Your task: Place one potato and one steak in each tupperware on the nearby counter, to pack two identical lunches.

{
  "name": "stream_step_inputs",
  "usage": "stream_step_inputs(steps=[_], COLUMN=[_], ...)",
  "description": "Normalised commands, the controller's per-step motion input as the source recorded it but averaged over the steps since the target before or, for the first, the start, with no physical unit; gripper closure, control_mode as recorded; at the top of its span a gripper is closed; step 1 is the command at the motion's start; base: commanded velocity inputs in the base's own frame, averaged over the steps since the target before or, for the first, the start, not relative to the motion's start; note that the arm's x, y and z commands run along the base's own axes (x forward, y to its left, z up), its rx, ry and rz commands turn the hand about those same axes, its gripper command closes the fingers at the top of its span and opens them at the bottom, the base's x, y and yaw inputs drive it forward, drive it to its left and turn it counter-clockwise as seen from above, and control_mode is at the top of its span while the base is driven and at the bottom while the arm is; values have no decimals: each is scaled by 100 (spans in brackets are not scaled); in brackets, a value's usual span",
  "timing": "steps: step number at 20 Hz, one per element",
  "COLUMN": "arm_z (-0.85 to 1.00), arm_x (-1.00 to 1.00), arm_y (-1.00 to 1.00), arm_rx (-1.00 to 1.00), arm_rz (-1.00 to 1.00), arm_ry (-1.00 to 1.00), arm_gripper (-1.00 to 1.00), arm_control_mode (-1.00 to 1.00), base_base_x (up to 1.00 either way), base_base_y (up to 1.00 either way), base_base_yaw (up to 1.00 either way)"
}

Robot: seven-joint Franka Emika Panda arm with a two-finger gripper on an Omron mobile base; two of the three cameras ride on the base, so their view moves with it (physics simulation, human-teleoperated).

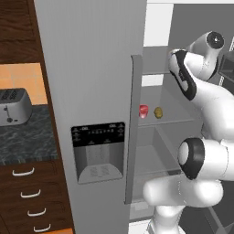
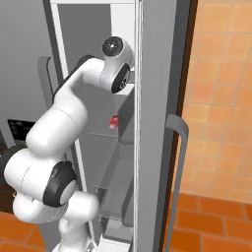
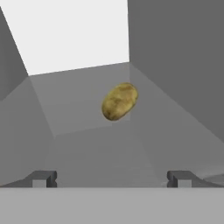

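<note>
Sitting on a fridge shelf (image 1: pixel 171 122): potato (image 3: pixel 120 101), steak (image 1: pixel 143 111); tool (image 3: pixel 112 178) spread, empty.

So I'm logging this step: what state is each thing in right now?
Gripper: open, holding nothing, aimed at the potato.
Potato: lying on the fridge shelf, untouched.
Steak: on the same shelf, beside the potato.
Fridge door: open.

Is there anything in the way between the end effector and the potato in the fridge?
Nothing visible. In the hand view the open end effector faces the potato across bare grey shelf; its fingertips stand wide apart, with no object between.
</note>
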Motion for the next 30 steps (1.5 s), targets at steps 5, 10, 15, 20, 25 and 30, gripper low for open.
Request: stream_step_inputs(steps=[5,10,15,20,25,30], arm_z=[0,0,-3,-13,-66,-54], arm_x=[61,51,57,47,53,71], arm_y=[-12,-19,-21,-18,5,3], arm_rx=[0,0,0,0,0,0], arm_rz=[0,0,0,0,0,0], arm_ry=[0,0,0,0,12,9], arm_gripper=[-100,-100,-100,-100,-100,100], arm_control_mode=[-100,-100,-100,-100,-100,-100], base_base_x=[0,0,0,0,0,0], base_base_y=[0,0,0,0,0,0], base_base_yaw=[0,0,0,0,0,0])
